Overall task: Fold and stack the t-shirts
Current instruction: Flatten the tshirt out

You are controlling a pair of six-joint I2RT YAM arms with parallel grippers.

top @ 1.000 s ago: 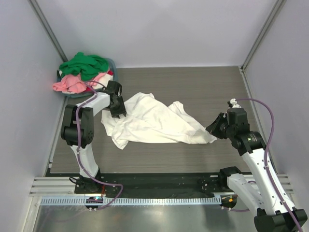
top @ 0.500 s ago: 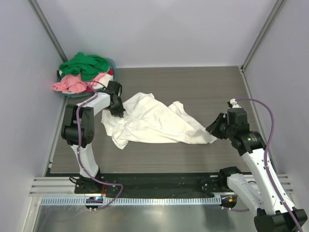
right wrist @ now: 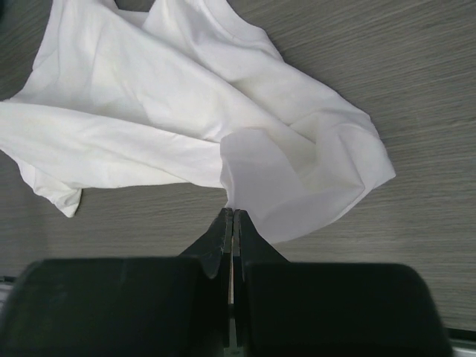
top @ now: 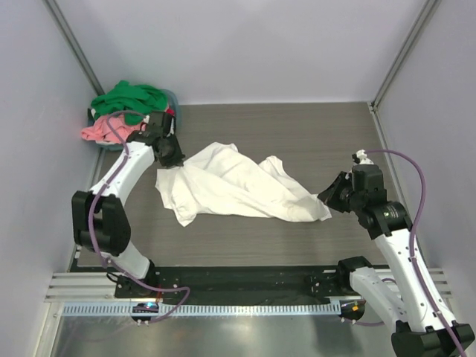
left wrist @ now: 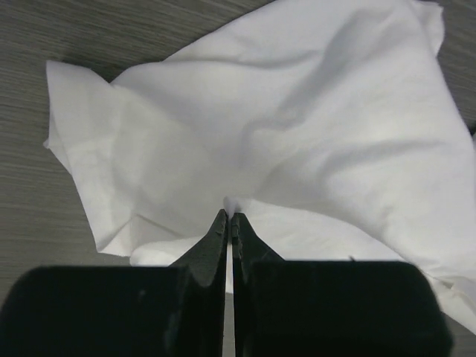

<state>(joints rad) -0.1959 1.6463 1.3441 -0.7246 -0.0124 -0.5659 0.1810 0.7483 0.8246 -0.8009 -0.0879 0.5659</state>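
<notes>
The white shirt (top: 238, 187) lies crumpled across the middle of the frame. The left gripper (top: 169, 159) is closed tight on a fold at its left edge, and the right gripper (top: 332, 196) is clamped on its right corner. A green shirt (top: 130, 98) and a pink shirt (top: 104, 131) are heaped in the basket (top: 173, 99) at upper left.
</notes>
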